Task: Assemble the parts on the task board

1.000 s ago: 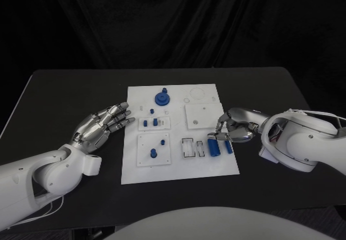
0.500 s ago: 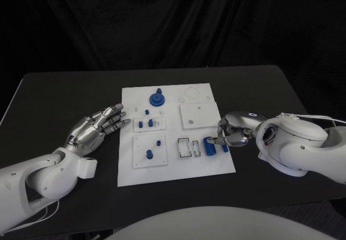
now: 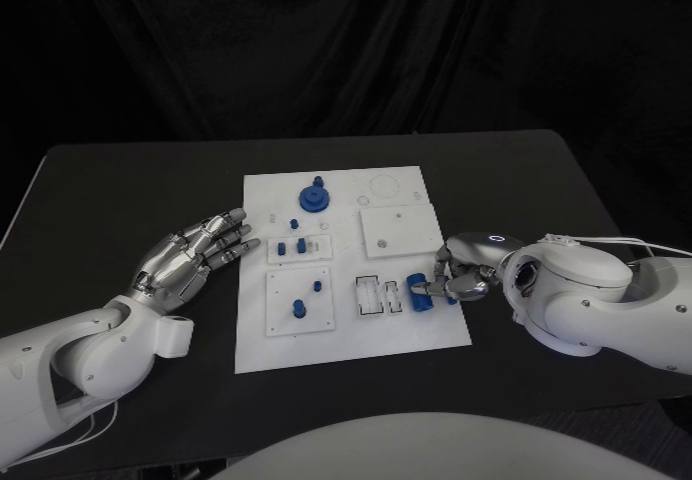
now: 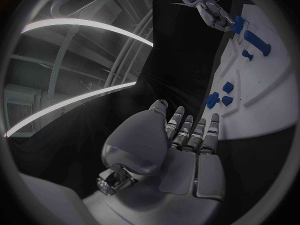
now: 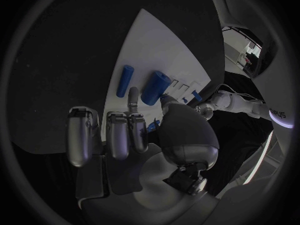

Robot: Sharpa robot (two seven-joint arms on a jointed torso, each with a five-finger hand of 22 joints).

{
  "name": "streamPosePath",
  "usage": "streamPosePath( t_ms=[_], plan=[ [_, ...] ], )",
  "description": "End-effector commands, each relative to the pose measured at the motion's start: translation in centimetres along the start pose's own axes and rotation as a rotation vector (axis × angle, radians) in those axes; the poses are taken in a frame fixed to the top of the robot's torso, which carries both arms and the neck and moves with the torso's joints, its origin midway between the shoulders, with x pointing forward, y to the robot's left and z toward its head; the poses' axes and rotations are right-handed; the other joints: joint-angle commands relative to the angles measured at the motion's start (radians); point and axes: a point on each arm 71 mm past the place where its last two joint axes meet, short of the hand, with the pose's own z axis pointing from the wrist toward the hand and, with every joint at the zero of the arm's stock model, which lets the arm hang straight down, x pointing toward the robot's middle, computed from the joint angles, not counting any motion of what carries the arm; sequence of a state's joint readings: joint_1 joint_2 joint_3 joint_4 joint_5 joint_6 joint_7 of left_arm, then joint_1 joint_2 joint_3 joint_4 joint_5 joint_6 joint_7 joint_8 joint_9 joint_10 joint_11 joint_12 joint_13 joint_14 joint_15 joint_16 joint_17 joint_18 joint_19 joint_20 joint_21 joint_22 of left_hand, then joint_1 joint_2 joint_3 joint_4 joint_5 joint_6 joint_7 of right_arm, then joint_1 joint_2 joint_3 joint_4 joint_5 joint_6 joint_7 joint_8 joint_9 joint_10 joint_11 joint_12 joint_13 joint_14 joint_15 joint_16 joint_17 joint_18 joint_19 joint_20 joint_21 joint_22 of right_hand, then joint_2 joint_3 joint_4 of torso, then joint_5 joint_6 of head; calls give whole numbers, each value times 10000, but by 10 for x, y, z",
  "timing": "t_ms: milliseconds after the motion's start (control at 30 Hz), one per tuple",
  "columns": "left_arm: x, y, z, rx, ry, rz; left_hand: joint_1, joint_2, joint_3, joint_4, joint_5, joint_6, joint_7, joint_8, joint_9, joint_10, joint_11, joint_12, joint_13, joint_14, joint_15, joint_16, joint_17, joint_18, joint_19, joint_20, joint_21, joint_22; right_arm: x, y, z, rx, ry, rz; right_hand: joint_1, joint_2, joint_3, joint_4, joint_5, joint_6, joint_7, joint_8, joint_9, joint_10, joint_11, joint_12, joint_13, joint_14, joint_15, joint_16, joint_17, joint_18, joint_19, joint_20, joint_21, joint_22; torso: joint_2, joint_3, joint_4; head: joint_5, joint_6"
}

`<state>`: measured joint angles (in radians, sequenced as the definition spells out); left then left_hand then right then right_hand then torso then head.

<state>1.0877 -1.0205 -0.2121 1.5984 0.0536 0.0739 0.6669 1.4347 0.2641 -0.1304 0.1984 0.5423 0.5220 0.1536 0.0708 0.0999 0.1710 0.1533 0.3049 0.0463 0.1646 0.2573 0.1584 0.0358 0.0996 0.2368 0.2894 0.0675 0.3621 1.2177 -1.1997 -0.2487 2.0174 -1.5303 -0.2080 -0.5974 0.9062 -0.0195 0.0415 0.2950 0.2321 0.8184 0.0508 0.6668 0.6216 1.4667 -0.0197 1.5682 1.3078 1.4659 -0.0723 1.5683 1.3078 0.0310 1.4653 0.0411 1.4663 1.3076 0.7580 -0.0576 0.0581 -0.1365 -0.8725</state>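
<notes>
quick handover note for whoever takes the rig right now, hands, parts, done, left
Left hand: open, fingers spread, over the table just left of the task board, holding nothing.
Right hand: at the board's right edge, fingers touching the thick blue cylinder; a firm grip cannot be told.
Thin blue cylinder lies loose beside it.
Blue gear stands at the board's far end; small blue pegs stand in the left panels.
Left to do: both cylinders; the slots by them hold no blue part.

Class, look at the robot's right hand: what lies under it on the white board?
Under the right hand, two blue cylinders lie on the task board. Whether the fingertips touch the thicker one is hidden.
</notes>
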Motion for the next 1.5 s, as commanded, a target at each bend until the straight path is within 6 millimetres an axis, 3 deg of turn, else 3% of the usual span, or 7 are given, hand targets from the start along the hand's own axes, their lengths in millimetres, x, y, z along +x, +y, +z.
streamPosePath(
  t_ms=[33,333,633,733,800,1167,1500],
  plan=[
    [1,0,0,53,78,-101,39,-26,-3,-53,57,-33,23,44,-7,12,12,-6,5,-26,-19,46,12,-160,60,28,-45,-3,4,0,1,107,34,-193,-144,-12,15,-5,-28,57,60,-91,-51,1041,90,26,2630,1049,44,25,2630,-48,567,8,13,2289,15,9,3,40,-1],
    [0,1,0,-12,41,-80,35,-24,4,-57,58,-45,27,39,-9,7,19,-8,3,-23,-13,50,13,-159,67,30,-44,-1,9,3,4,-21,116,-183,-629,185,-136,-10,-1194,400,66,-488,-302,1041,100,26,2630,1049,55,25,2630,-63,587,32,99,2309,14,5,-5,84,-1],
    [1,3,0,-71,63,-105,34,-19,14,-62,60,-65,32,34,-14,-4,22,-20,0,-27,-8,47,12,-159,68,32,-44,-7,12,8,9,-116,323,-328,-431,258,-327,-39,-753,607,26,-537,-318,1041,64,26,2630,1049,32,25,2630,-71,599,17,141,2319,8,6,-1,106,-1],
    [0,3,0,-94,58,-107,34,-19,14,-62,60,-65,32,34,-14,-4,22,-20,0,-27,-8,47,12,-159,68,32,-44,-7,14,8,10,-85,502,-463,371,226,-302,-99,425,669,-13,-611,-310,1041,31,26,2630,1049,0,25,2630,-70,594,-18,149,2318,-1,4,-9,115,-1],
    [0,4,0,-108,63,-114,34,-19,14,-62,60,-65,32,34,-14,-4,22,-20,0,-27,-8,47,12,-159,68,32,-44,-7,15,8,11,-68,621,-528,1240,116,-112,-399,1914,661,-55,-665,-297,1041,-2,26,2630,1049,-39,25,2630,-66,582,-51,139,2313,-11,6,-6,123,-1],
    [0,8,-1,-203,73,-182,35,-6,38,-78,66,-92,42,25,-19,-21,40,-38,-4,-40,-1,40,9,-161,66,35,-46,-24,14,12,11,-260,502,220,2889,-99,789,-947,6041,670,-163,-612,-58,1041,-123,26,2630,1049,-138,25,2630,-128,698,-150,380,2393,-15,-1,6,171,-1],
    [0,9,-3,-228,38,-184,38,11,58,-87,73,-94,50,24,-20,-31,43,-45,-5,-42,1,42,9,-163,71,36,-46,-23,7,18,4,-294,408,2656,2574,-299,969,-654,6581,631,-188,-383,240,1041,-146,26,2630,1049,-159,25,2630,-147,737,-171,460,2417,-13,7,-3,254,-1]
  ],
)
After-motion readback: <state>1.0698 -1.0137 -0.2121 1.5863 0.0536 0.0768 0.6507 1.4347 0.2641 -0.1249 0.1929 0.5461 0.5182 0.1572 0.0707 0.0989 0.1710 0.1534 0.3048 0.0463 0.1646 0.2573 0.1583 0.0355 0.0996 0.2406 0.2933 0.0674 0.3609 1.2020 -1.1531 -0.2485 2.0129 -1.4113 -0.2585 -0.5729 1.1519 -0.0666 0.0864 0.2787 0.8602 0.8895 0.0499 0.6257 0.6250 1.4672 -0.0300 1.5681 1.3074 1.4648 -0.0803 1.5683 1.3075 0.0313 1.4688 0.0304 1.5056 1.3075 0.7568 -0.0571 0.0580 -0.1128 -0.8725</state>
